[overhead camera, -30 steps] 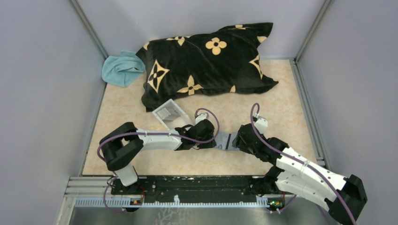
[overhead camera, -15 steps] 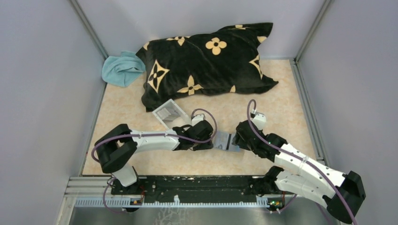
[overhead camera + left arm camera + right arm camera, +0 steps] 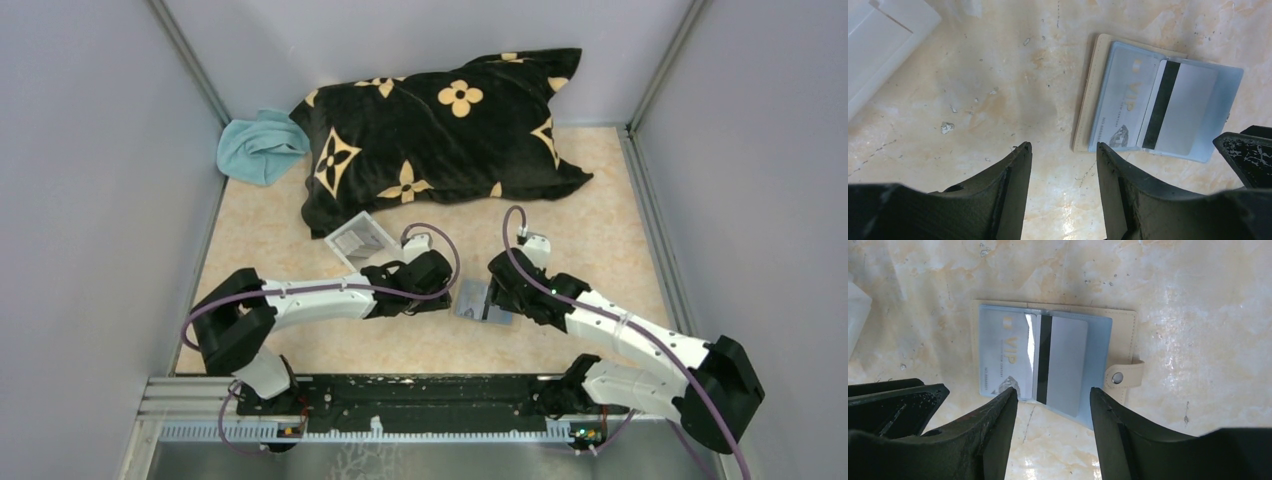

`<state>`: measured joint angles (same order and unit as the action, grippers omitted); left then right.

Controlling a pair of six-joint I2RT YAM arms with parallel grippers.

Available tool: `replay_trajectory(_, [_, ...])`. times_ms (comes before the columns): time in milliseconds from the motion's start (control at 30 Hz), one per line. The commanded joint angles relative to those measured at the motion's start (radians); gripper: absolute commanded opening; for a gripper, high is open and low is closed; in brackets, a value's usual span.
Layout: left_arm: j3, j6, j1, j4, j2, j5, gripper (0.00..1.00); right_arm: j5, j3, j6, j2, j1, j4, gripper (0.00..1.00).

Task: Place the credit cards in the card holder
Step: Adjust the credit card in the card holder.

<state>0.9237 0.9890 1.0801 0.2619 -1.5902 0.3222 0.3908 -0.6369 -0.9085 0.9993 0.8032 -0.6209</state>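
Cards point(image 3: 1048, 355) lie on the open holder point(image 3: 1124, 335) as two pincers hang low over the table point(image 3: 600, 220), both with jaws apart and nothing between them.

The right pincer point(image 3: 1052, 391) sits closest. In its own view its fingertips frame the lower end of the striped card point(image 3: 1068, 365), grey with a black magnetic band. That card overlaps a pale blue VIP card point(image 3: 1003, 350) beside it. Whether either card is tucked into a pocket or only resting on the blue-grey lining cannot be told.

The left pincer point(image 3: 1063, 146) hovers over bare tabletop. From there the holder lies ahead and off to the right, just beside its fingers.

The holder's long axis runs roughly from one pincer to the other, slightly skewed. Its tan rim shows along the far edge and the ends. The tab point(image 3: 1122, 375) with its snap stud pokes out on the right arm's side.

By the look of it, any final push on the cards falls to the right arm, with the left placed to steady the tan edge.

The table is beige and marbled, scuffed and glossy under the lights. A white tray point(image 3: 358, 240) rests just behind the left pincer. Beyond it a black pillow point(image 3: 440, 130) with tan flowers fills the back of the table, with a teal cloth point(image 3: 258, 148) bunched in the left corner. Plain grey walls point(image 3: 90, 200) close the cell in.
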Motion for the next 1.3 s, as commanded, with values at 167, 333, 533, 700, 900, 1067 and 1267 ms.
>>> replay_trajectory(167, [0.078, -0.063, -0.011, -0.081, -0.096, -0.033, 0.58, -0.005, -0.039, 0.013, 0.099, 0.012, 0.108, 0.55])
replay_trajectory(333, [0.1, -0.09, -0.028, -0.128, -0.141, -0.058, 0.59, 0.009, -0.037, 0.007, 0.14, 0.011, 0.11, 0.55])
replay_trajectory(533, [0.148, -0.112, -0.039, -0.122, -0.235, -0.1, 0.59, 0.036, -0.029, 0.0, 0.164, 0.011, 0.094, 0.55])
replay_trajectory(700, [0.193, -0.1, -0.04, -0.064, -0.308, -0.117, 0.59, 0.062, -0.03, 0.0, 0.174, 0.011, 0.07, 0.55])
replay_trajectory(900, [0.194, -0.048, -0.04, 0.006, -0.346, -0.118, 0.58, 0.105, -0.036, -0.008, 0.179, 0.011, 0.011, 0.55])
replay_trajectory(1067, [0.185, -0.026, -0.04, 0.043, -0.354, -0.119, 0.58, 0.134, -0.021, -0.019, 0.135, 0.009, -0.038, 0.55])
replay_trajectory(1267, [0.184, -0.016, -0.04, 0.062, -0.361, -0.126, 0.58, 0.132, 0.005, -0.044, 0.089, 0.007, -0.09, 0.55])
